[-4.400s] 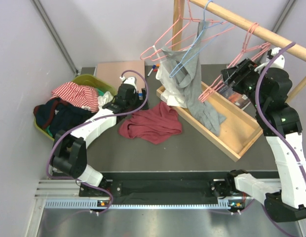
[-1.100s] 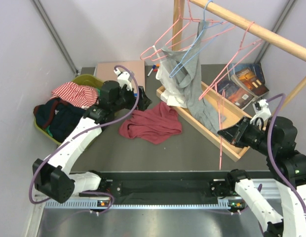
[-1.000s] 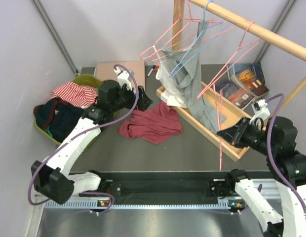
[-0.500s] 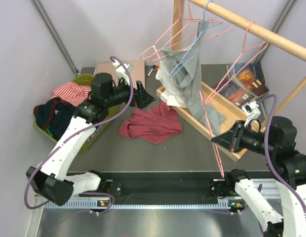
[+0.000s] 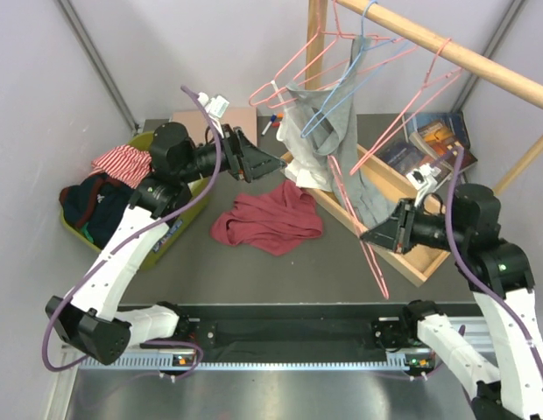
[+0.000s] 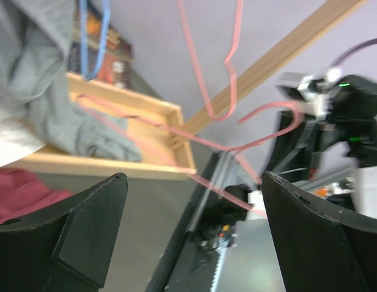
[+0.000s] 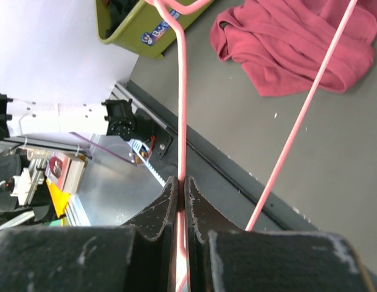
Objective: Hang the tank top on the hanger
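- Step: bringing hanger to garment. My right gripper (image 5: 377, 236) is clenched on the pink hanger (image 7: 182, 91), held in the air to the right of the crumpled tank top (image 5: 270, 219).
- My left gripper (image 5: 264, 164) gapes empty above its far edge.
- Next, I judge: left takes the hanger from the right gripper.
- Right wrist view shows the wire pinched; the overhead view does too.

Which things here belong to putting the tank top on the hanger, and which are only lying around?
For the job: maroon tank top; pink hanger, held by the right end effector.
Lying about: grey garment; blue hanger; green basket; books; wooden tray.
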`<state>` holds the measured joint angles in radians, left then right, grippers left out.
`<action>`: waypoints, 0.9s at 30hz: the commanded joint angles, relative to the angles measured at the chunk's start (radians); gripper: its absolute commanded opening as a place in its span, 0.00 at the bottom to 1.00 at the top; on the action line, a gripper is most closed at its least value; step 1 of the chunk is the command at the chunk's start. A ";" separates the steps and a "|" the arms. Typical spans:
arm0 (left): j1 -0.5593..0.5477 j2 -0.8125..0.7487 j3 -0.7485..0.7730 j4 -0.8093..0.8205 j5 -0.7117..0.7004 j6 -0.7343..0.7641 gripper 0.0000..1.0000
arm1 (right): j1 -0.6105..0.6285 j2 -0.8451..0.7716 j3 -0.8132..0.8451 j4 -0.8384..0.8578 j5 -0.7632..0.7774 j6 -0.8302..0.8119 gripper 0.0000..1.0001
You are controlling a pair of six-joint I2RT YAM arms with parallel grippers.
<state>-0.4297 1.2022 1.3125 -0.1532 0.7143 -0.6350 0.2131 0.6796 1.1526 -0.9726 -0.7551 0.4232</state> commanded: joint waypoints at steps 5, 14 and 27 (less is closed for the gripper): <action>0.002 0.003 -0.021 0.304 0.103 -0.276 0.96 | 0.302 0.113 -0.070 0.415 0.173 0.133 0.00; 0.002 0.019 0.091 -0.029 0.016 -0.177 0.95 | 0.448 0.276 -0.070 0.563 0.312 0.164 0.00; 0.002 0.049 0.086 -0.187 -0.033 -0.100 0.64 | 0.453 0.374 -0.028 0.546 0.309 0.120 0.00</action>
<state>-0.4225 1.2491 1.3941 -0.2802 0.6792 -0.7559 0.6552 1.0512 1.0672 -0.4946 -0.4942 0.5575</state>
